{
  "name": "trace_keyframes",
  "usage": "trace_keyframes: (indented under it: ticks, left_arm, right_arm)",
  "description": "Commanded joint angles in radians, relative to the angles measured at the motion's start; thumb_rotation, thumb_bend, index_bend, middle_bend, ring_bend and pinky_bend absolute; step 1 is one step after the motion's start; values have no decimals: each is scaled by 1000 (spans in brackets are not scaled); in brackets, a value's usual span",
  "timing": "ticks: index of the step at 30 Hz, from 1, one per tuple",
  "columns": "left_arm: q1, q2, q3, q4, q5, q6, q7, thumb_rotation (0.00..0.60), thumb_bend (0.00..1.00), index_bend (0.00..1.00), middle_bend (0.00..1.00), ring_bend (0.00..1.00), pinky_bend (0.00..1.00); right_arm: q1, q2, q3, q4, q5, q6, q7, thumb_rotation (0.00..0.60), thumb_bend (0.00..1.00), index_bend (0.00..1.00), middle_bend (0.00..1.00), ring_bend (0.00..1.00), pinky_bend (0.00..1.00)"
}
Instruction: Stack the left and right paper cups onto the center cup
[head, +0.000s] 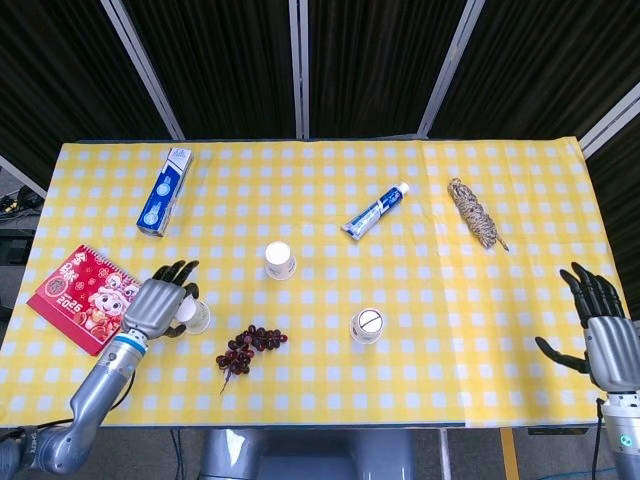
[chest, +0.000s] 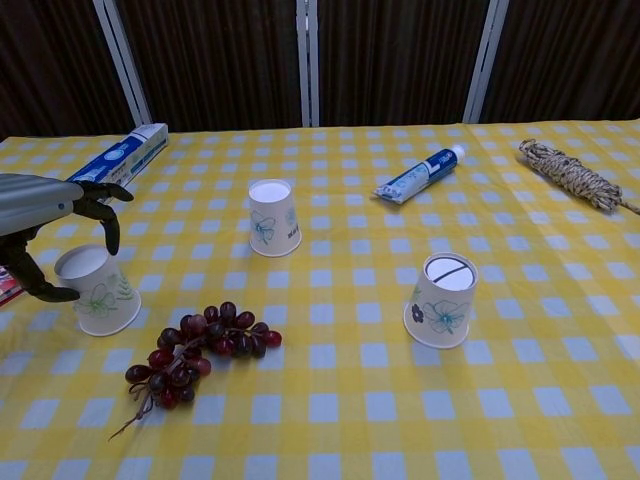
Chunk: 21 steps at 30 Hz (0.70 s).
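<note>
Nearest me, my right robot hand (head: 608, 338) hovers well above the front right corner of the worktop, fingers spread and holding nothing. My left robot hand (head: 158, 305) is over the left paper cup (chest: 96, 291); in the chest view its dark fingers (chest: 108, 218) arch above the cup's upturned base and the thumb sits just beside the cup's wall, though I cannot tell whether it touches. Just right of that cup lies the bunch of grapes (chest: 195, 351). The right paper cup (chest: 442, 299) stands upside down near the front middle. Further back, the center cup (chest: 273, 217) is also inverted, well apart from both. A red calendar (head: 81, 298) lies at the left edge. Beyond are the toothpaste tube (head: 376, 211), the toothpaste box (head: 165, 190) and the coil of rope (head: 477, 212).
</note>
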Motion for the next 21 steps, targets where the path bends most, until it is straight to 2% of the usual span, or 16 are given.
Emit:
trace_keyframes:
  ticks: [1,6,12,16,21]
  left_arm:
    - [-3,-3,5,4,-3,2,-2,600,329,455,0,0,123]
    - [-7,7,5,3,5,18,-22,600,330,457,0,0,123]
    - [-21,33,-24,-11,38,34,-75,600,330,450,0,13,134]
    - [-42,44,-51,-19,48,39,-80,600,330,433,0,16,137]
    - [-95,51,-121,-31,37,36,-88,600,328,402,0,16,136]
  right_arm:
    - [0,0,1,3,1,0,2,600,73,66,0,0,0]
    - [1,-3,3,7,5,-3,3,600,73,66,0,0,0]
    - [5,-7,5,16,14,-17,5,600,73,66,0,0,0]
    - [7,-8,8,20,23,-25,11,600,73,66,0,0,0]
    - [8,-5,18,28,42,-33,27,600,74,66,0,0,0]
